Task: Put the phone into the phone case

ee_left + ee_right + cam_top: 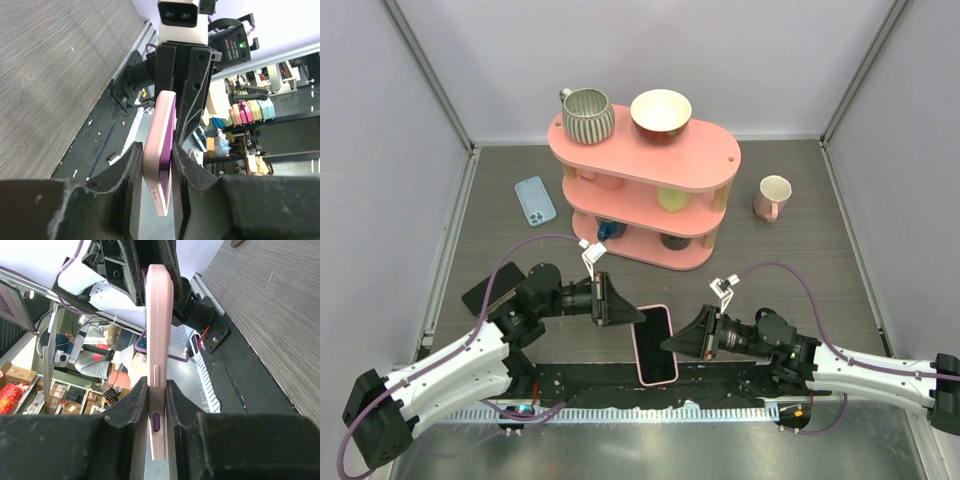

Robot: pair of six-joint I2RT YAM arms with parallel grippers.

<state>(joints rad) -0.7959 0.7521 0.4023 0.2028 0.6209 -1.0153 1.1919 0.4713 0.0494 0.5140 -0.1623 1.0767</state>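
A pink phone case (pixel 655 345) with a dark-screened purple phone in it is held flat above the table's near edge, between both arms. My left gripper (pixel 625 311) is shut on its far left corner. My right gripper (pixel 682 340) is shut on its right long edge. In the left wrist view the pink case (pixel 156 135) sits edge-on between my jaws (pixel 157 150), with the purple phone's (pixel 167 150) side showing against it. In the right wrist view my gripper (pixel 156 385) pinches the case (pixel 159 315) over its side buttons.
A light blue phone case (pixel 535 200) lies on the table at the left. A pink three-tier shelf (pixel 715 160) stands at the back, carrying a striped mug (pixel 587 115) and a bowl (pixel 661 112). A pink mug (pixel 772 197) stands to its right.
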